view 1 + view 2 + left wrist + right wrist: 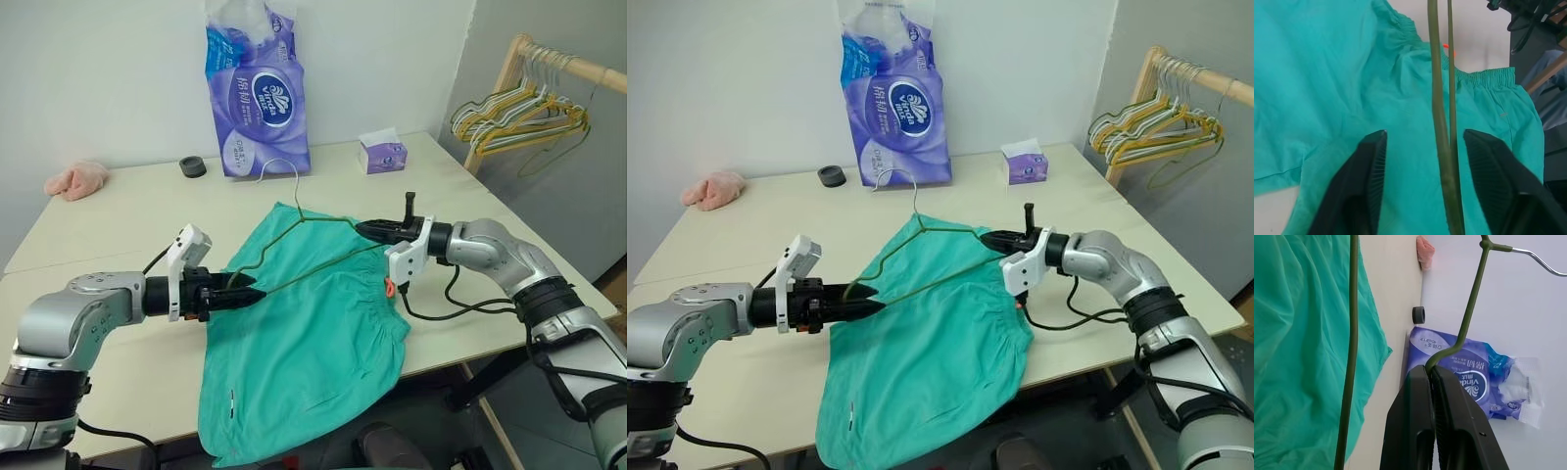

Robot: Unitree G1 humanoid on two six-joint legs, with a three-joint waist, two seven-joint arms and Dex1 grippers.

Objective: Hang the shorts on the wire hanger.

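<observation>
Currently the counter carries the shorts, which lie spread across its middle with the lower hem draped over the near edge at about 6 o'clock in the head views; the gathered waistband and orange loop tag sit toward 3 o'clock. The wire hanger is held above the cloth, hook pointing to 12 o'clock toward the purple tissue pack.

Right claw: fingers pressed together, pinching the hanger's shoulder wire at the 3 o'clock corner; the right wrist view shows the wire entering between the shut pads.

Left claw: at the hanger's 9 o'clock corner, fingers apart in the left wrist view, with the two wires of that corner running between them, nearer one pad. No firm pinch is visible, so I read it as spread around the wire.

Step in hand, judged: handing the hanger over to the left claw, with the right about to let go.

Notes for doing it well:
- Centre the wires between the left pads before closing; an off-centre grip may let thin wire slip or twist.
- Keep the right pinch firm until the left claw holds, and the hanger level.
- Keep cloth out of the left pinch; the fabric lies just beneath.
</observation>
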